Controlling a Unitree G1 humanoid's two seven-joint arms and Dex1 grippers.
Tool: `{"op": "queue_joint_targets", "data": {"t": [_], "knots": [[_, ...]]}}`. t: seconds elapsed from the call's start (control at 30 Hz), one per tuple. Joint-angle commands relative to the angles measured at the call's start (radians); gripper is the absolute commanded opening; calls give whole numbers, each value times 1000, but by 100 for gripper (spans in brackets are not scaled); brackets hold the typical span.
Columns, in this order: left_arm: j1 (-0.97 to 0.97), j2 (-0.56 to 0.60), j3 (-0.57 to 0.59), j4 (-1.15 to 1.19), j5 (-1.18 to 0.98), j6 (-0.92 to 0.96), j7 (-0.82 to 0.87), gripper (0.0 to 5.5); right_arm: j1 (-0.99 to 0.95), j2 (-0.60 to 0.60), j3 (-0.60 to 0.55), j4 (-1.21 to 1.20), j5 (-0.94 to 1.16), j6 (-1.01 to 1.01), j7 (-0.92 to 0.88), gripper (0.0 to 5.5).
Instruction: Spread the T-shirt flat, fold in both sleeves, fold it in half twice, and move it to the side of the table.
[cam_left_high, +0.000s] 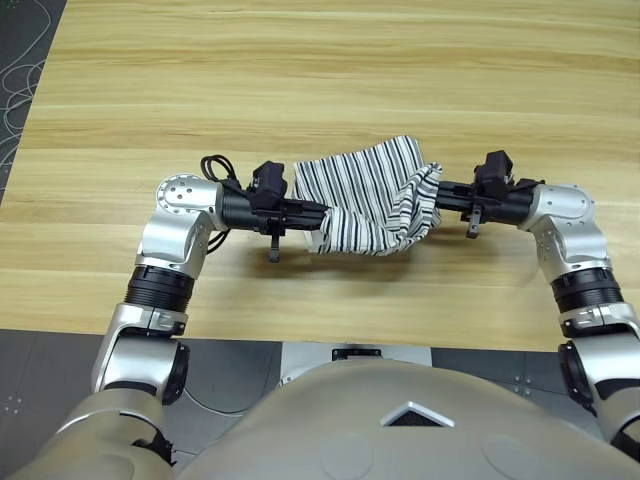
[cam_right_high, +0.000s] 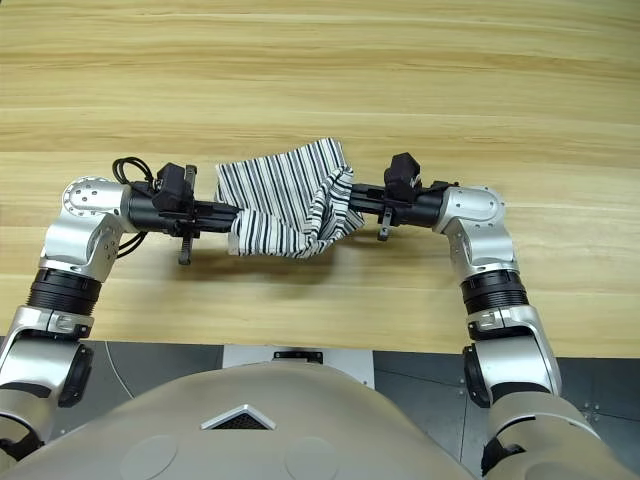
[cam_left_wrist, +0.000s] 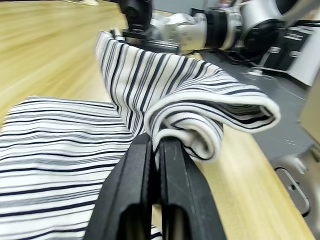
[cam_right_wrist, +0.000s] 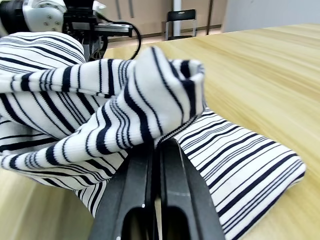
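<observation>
I cannot see the tips of the left gripper (cam_left_wrist: 156, 145) or the right gripper (cam_right_wrist: 156, 147) from the head views: folds of the T-shirt (cam_left_high: 365, 195) cover them. Sleeves and neckline are lost in the bunched cloth, so I cannot tell which part each gripper pinches. The table's (cam_left_high: 300, 80) far side and right end are cut off. Behind the shirt, the left wrist view is blurred.

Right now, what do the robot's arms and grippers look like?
The left arm and right arm are silver-grey shells with black ribbed joint rings and black forearms. A black cable loops at the left wrist. The left gripper and right gripper each have two flat matte-black fingers.
</observation>
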Motion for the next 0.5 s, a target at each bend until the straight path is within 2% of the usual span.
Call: {"op": "queue_joint_targets", "data": {"t": [0.03, 0.3, 0.5], "knots": [[-11, -10, 45, 94, 47, -57, 50, 10, -62, 54, -27, 62, -63, -38, -55, 12], [-42, -27, 95, 249, 86, -120, 63, 10, -144, 124, -56, 194, -150, -96, -140, 12], [-67, -38, 120, 340, 102, -141, 74, 10, -175, 134, -57, 276, -217, -137, -178, 12]]}}
